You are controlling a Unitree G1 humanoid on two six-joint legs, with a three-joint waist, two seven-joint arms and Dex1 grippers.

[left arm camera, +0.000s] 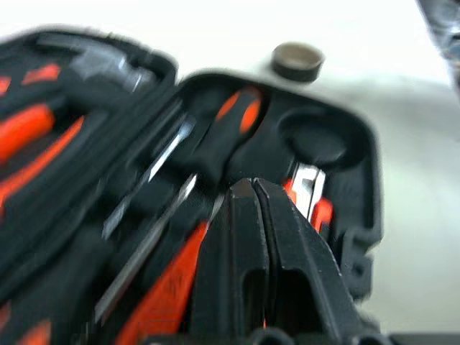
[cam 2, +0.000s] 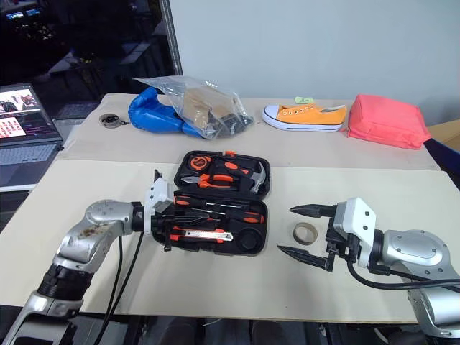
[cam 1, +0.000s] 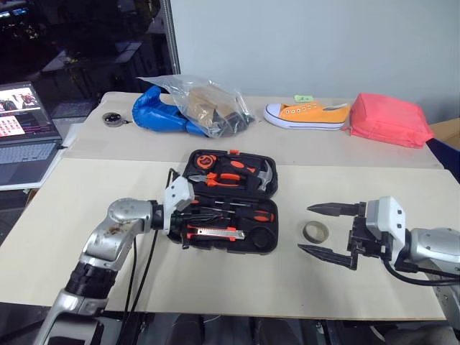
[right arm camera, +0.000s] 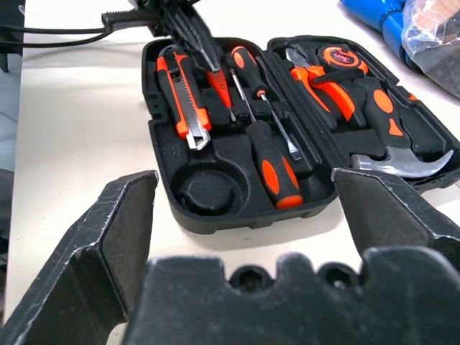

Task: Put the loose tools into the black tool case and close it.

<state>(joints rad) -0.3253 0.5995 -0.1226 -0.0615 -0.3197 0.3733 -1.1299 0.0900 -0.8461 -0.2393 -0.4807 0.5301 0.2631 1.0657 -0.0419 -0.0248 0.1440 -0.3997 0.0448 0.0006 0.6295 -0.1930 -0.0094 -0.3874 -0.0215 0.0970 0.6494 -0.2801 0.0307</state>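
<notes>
Left gripper (right arm camera: 188, 34) pressed together over small orange screwdriver (right arm camera: 218, 85) in open tool case (cam 1: 267, 245); right gripper (cam 1: 327, 231) spread beside tape ring (cam 1: 315, 231) outside. Risk: closing early, ring stranded.

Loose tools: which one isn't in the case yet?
The grey tape ring. It lies on the table between the black tool case and the open right tool. The screwdrivers and utility knife already sit in their recesses.
</notes>
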